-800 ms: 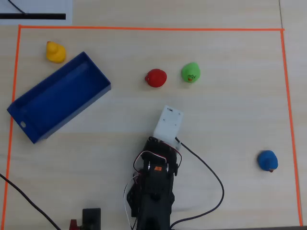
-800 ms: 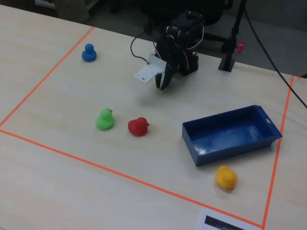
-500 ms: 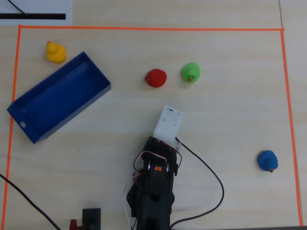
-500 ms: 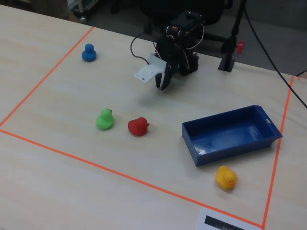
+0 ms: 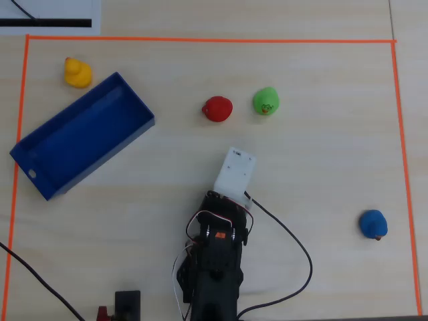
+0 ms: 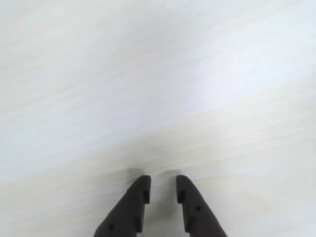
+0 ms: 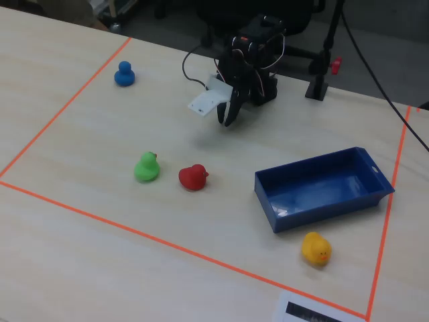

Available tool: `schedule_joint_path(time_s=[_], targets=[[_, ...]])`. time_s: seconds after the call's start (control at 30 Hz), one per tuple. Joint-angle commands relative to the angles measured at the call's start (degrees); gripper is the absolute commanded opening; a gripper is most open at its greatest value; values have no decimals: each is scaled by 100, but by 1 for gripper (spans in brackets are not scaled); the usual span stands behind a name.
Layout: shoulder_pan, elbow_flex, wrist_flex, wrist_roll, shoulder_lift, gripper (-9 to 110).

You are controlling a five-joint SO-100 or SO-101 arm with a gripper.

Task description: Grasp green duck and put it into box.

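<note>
Tool (image 6: 162, 190) empty, fingers narrowly parted above bare bench. Small green rubber duck (image 5: 266, 101) sits just beside red rubber duck (image 5: 217, 108); reach may nudge the red one.

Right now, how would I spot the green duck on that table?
Inside the orange tape border, find the blue box. In the overhead view the green duck sits right of it, just past the red duck. It is the only green one.

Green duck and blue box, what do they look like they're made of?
The green duck looks like soft rubber or vinyl: rounded molded shape, matte solid color. The blue box looks like rigid plastic: thin straight walls and a slightly glossy floor. Neither can be confirmed by sight alone.
</note>
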Motion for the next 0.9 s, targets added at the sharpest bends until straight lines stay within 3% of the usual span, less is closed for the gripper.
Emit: schedule_joint_path(time_s=[0.0,0.87], targets=[[53,-26,105,18,-70,4],[-79,-26,114,9,-70,5]])
